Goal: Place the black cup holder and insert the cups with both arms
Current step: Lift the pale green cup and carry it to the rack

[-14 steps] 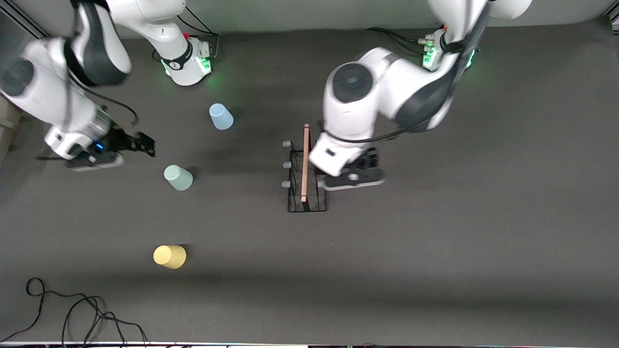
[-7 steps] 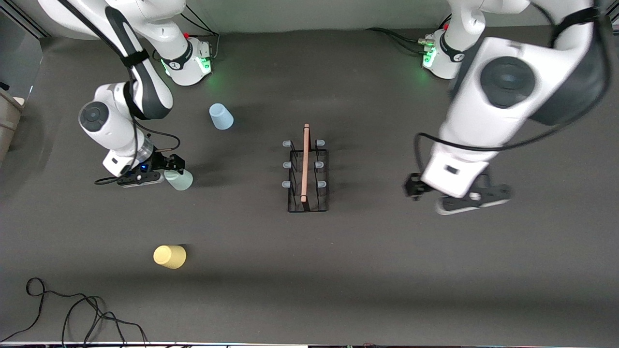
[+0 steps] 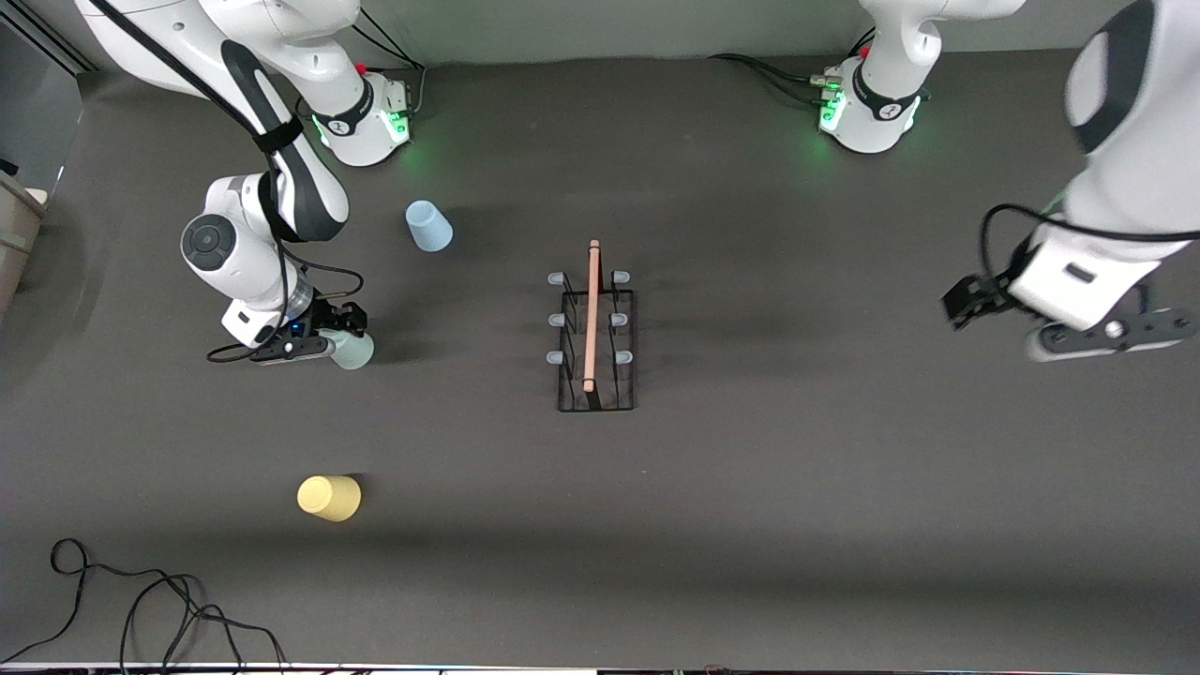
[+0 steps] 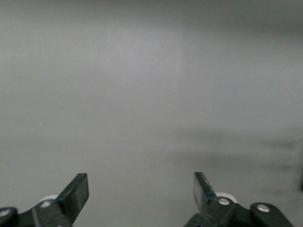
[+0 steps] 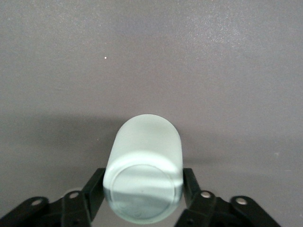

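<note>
The black cup holder (image 3: 620, 349) with its wooden bar handle (image 3: 592, 314) stands in the middle of the table, with nothing touching it. My right gripper (image 3: 348, 337) is down at the pale green cup (image 3: 351, 352), closing on it, with a finger at each side. In the right wrist view the same cup (image 5: 144, 161) fills the gap of the right gripper (image 5: 143, 185). The light blue cup (image 3: 428, 226) stands nearer the right arm's base. The yellow cup (image 3: 329, 498) is nearer the front camera. My left gripper (image 3: 966, 298) hangs open and holds nothing over the table's left-arm end; in the left wrist view it (image 4: 140, 183) has only bare table under it.
Black cables (image 3: 141, 600) lie along the table's edge nearest the front camera, at the right arm's end. The two green-lit arm bases (image 3: 366, 122) (image 3: 867, 108) stand along the edge farthest from that camera. A box corner (image 3: 14, 225) shows off the right arm's end.
My left arm has swung away from the cup holder toward its own end of the table. My right gripper has come down to the pale green cup and is closing on it.
</note>
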Robot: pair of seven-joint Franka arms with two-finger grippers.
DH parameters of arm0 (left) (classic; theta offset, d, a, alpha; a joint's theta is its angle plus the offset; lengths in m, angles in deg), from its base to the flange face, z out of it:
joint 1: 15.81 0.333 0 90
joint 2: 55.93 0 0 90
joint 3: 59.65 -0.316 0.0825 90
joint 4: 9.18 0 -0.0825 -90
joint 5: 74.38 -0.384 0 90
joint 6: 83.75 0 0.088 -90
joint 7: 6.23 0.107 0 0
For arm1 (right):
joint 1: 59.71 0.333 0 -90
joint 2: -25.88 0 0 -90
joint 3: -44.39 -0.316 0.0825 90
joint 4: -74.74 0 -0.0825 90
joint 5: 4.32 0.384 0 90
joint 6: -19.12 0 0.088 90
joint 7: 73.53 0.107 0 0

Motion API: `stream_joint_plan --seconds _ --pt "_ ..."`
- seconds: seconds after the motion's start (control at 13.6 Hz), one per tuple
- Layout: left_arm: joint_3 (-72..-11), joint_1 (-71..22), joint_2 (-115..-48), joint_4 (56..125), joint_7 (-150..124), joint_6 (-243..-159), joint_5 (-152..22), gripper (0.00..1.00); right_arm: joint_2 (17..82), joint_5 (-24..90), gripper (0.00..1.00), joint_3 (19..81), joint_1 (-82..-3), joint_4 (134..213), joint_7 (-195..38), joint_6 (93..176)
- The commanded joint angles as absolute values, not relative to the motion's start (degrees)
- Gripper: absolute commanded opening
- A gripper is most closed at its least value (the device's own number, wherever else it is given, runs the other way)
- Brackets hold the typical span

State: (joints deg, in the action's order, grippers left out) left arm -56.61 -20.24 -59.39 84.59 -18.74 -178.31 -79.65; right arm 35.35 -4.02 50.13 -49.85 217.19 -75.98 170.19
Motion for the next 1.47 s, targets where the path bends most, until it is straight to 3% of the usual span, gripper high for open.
stream_joint_plan --seconds 0.0,0.22,0.37,0.59,0.81,1.03,1.4 --pt "-56.13 -15.65 -55.68 87.85 -13.44 -177.53 -76.85 1.0 34.32 -4.58 0.12 50.71 -49.52 217.3 -75.47 169.16" --pt "-56.66 -13.19 -51.46 90.49 -10.19 -180.17 -74.83 1.0 27.66 -4.41 0.11 50.89 -49.52 215.29 -74.33 163.38" --pt "-57.36 -11.42 -50.05 90.58 -7.82 -180.0 -72.62 1.0 23.87 -4.49 0.09 50.89 -49.52 210.12 -73.71 154.01" --pt "-57.37 -11.42 -49.78 92.16 -7.63 -183.4 -72.79 1.0 23.33 -4.49 0.04 50.54 -49.43 196.86 -69.43 135.29" --pt "-57.19 -11.94 -51.09 92.07 -7.63 -184.91 -74.28 1.0 23.24 -4.49 0.0 49.57 -46.12 188.67 -54.15 124.63" --pt "-56.75 -12.03 -51.27 91.99 -7.37 -184.48 -75.87 1.0 23.24 -4.23 0.0 49.48 -38.57 183.91 -32.82 119.68" --pt "-56.75 -11.94 -51.27 91.81 -4.05 -183.86 -75.96 1.0 27.62 0.51 0.0 49.49 -22.74 179.95 4.88 122.64"
